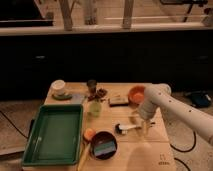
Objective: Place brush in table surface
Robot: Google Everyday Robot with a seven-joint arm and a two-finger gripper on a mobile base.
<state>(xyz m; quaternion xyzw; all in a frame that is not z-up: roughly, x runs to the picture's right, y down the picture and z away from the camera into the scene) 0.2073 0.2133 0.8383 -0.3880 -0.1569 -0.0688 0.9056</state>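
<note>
The table surface (pixel 150 150) is pale wood, with a green tray (pixel 56 107) along its left edge. A white arm (pixel 170 107) reaches in over the right edge. A dark bowl (pixel 93 142) stands near the front edge. The gripper (pixel 143 127) hangs low toward the right edge, at the brush's handle end. I cannot tell whether it grasps anything. The brush (pixel 129 128) lies on the wood, between bowl and gripper.
</note>
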